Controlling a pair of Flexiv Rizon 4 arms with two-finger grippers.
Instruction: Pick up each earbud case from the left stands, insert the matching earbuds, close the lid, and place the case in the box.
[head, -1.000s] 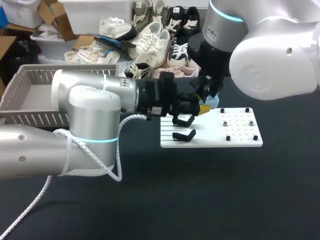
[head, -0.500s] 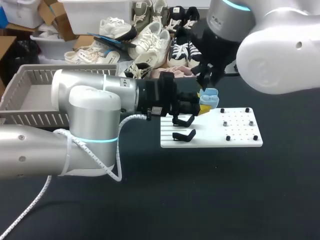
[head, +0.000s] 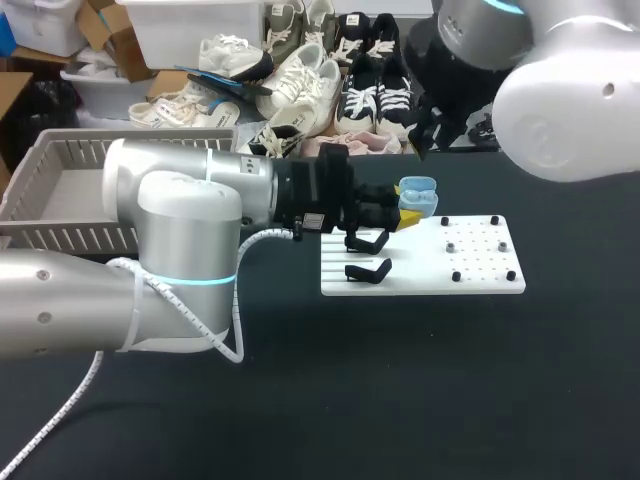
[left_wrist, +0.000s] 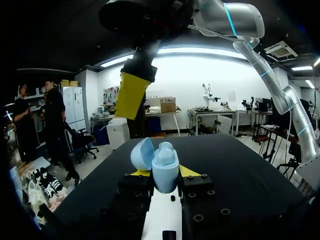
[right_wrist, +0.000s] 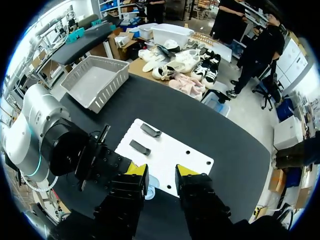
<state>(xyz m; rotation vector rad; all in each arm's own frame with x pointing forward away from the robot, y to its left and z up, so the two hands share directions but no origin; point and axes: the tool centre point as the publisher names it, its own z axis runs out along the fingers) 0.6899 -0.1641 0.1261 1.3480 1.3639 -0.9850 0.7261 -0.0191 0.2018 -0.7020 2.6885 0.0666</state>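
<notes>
1. Left gripper (left_wrist: 164, 175) is clamped on the light blue earbud case (left_wrist: 165, 167), with one yellow tip pressed against each side.
2. Held this way, the case stands upright off the table, and its lid (left_wrist: 142, 153) is swung open to one side.
3. The case is by the back edge of the white board (head: 420, 278), just beyond the two black stands (head: 368, 241).
4. Small black pegs (head: 456, 276) dot the right part of the board.
5. The right gripper (right_wrist: 161, 172) hangs high above the board and the case, its fingers apart with nothing between them.
6. A slatted grey basket (head: 60, 160) sits at the table's far left, well apart from the board.
</notes>
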